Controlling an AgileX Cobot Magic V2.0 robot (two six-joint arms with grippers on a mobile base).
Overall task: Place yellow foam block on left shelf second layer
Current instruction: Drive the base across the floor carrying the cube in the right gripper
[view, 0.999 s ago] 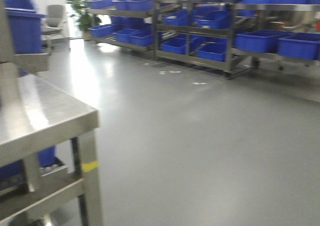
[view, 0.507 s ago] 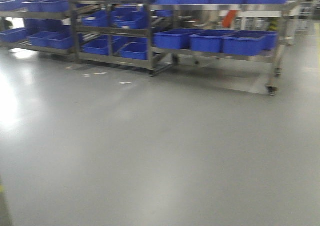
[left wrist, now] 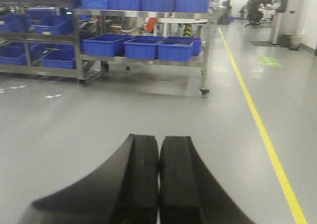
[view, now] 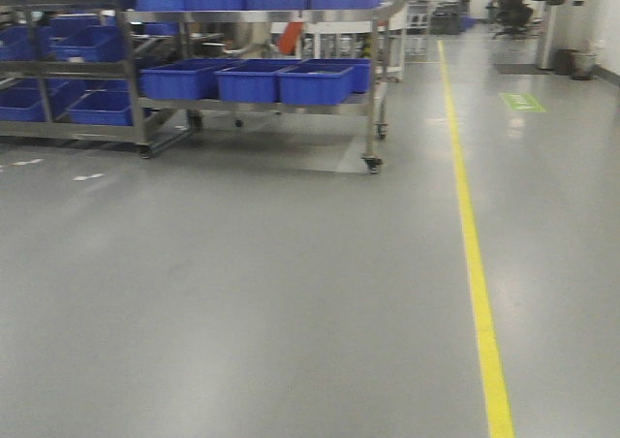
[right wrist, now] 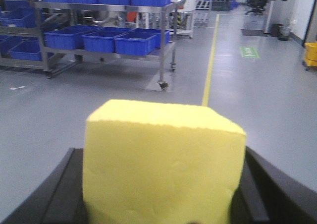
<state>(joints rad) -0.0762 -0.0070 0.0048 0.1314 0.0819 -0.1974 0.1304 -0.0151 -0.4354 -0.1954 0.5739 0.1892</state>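
The yellow foam block (right wrist: pixel 163 169) fills the lower middle of the right wrist view. My right gripper (right wrist: pixel 162 152) is shut on it, with a black finger (right wrist: pixel 64 189) showing on each side, held above the grey floor. My left gripper (left wrist: pixel 159 137) is shut and empty, its two black pads pressed together, also above the floor. Neither gripper nor the block shows in the front view. A steel shelf rack (view: pixel 262 16) with blue bins stands far ahead at the left.
Blue bins (view: pixel 315 82) sit on the wheeled rack's lower layer; the rack also shows in the wrist views (left wrist: pixel 143 13) (right wrist: pixel 104 7). A yellow floor line (view: pixel 475 254) runs away at the right. Further racks with blue bins (view: pixel 58 79) stand at far left.
The front view has swung to the right. The steel table at the left has left the view, the racks have slid left, and the yellow floor line has come in.
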